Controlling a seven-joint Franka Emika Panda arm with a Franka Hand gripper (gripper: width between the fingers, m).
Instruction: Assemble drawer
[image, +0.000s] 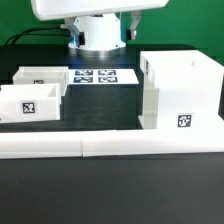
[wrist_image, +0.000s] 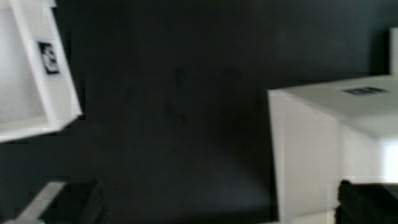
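The large white housing (image: 180, 90) stands on the exterior view's right with a tag on its front. Two open-top trays lie on the left: a near one (image: 30, 102) with a tag and one behind it (image: 42, 76). In the wrist view a tagged white tray (wrist_image: 27, 70) shows on one side and the housing (wrist_image: 329, 130) on the other, with black table between. My gripper (wrist_image: 214, 205) is open and empty above that black gap. Its dark fingertips (wrist_image: 368, 200) show blurred at the frame's edge, far apart. The gripper itself shows at the top of the exterior view.
The marker board (image: 103, 76) lies flat between the trays and the housing, before the robot base (image: 100, 35). A long white bar (image: 110, 148) runs along the front of the parts.
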